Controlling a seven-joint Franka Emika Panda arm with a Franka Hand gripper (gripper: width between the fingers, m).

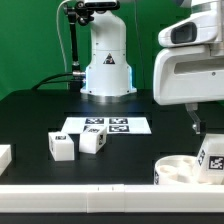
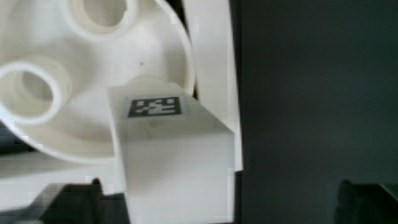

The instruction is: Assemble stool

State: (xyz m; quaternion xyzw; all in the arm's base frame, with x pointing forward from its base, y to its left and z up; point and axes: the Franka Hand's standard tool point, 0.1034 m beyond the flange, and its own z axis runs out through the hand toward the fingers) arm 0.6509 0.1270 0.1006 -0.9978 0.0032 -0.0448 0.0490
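Exterior view: I note the gripper (image 1: pixel 199 128) above the seat (image 1: pixel 178 170) at the exterior view's right, a tagged leg (image 1: pixel 212 155) standing at its rim. A second leg (image 1: pixel 93 141) and a third leg (image 1: pixel 62 147) sit near the marker board (image 1: pixel 105 125). Wrist view: I see the jaws spread wide, with the fingers (image 2: pixel 63 200) on either side of the tagged leg (image 2: pixel 175 150) and clear of it.

two legs (image 1: pixel 62 147) before marker board (image 1: pixel 105 126), seat (image 1: pixel 166 172) apart

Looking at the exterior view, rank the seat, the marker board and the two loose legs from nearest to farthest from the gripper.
1. Seat, close by the gripper, on the exterior view's right.
2. Marker board, centre.
3. Loose leg by the board, at its front edge.
4. Far loose leg, toward the exterior view's left.
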